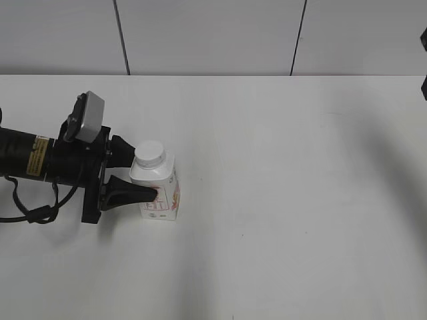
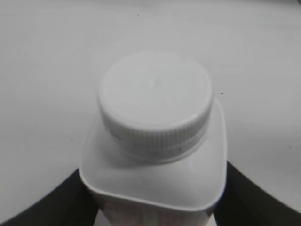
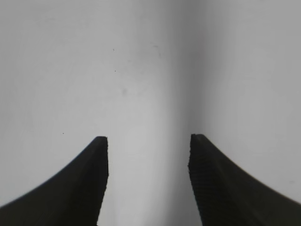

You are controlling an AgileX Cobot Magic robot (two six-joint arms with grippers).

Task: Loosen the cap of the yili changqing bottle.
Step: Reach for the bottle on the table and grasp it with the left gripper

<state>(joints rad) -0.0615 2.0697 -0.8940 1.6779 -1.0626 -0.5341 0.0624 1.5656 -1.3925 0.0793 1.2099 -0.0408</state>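
One white bottle, the yili changqing bottle (image 1: 160,193), stands upright on the white bench (image 1: 280,200), in the left half of the exterior view. Its cap (image 1: 150,153) sits on the neck, round and ribbed at the edge. The left gripper (image 1: 137,175) comes from the left and is clamped on the bottle's body, one finger on each side, below the cap. The right gripper (image 3: 148,141) hangs over bare bench with its fingers apart, holding nothing.
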